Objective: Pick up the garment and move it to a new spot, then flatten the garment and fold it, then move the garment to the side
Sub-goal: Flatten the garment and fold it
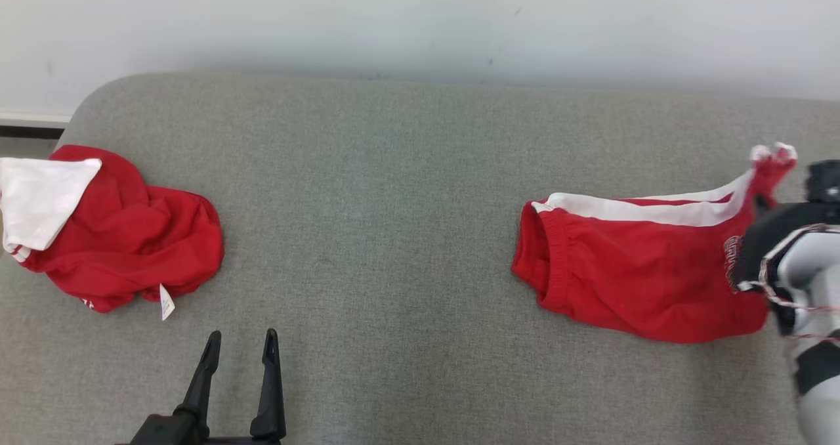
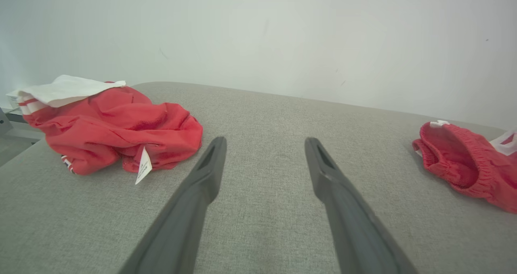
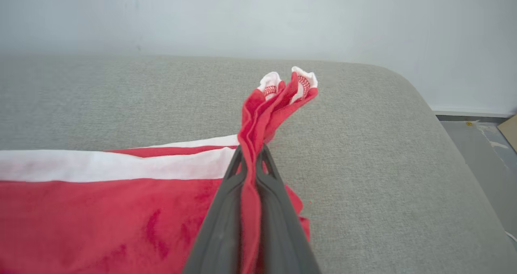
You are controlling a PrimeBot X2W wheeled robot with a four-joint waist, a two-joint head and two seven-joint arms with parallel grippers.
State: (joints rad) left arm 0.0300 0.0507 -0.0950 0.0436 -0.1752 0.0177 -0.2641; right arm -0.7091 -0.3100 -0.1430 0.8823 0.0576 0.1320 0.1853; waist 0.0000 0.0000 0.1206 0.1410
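The garment (image 1: 623,281), red with a white stripe along its far side, a gathered elastic opening at its left end and a bit of lettering by its right end, lies stretched out near the right edge of the grey upholstered surface (image 1: 394,189). Its right end is bunched into a narrow fold and pinched between the closed fingers of the right gripper (image 3: 251,152); the white-trimmed tip of that fold sticks out past the fingertips towards the far right corner. The right arm comes in over the right edge, its pale forearm (image 1: 810,281) and dark wrist above the cloth's end. The left gripper (image 1: 241,343) sits by the near edge, left of the middle, fingers spread wide and pointing at the far edge, with nothing between them. Well apart, at the left edge, lies a crumpled red heap (image 1: 131,235) with a white panel on top and a small white tag (image 1: 167,302).
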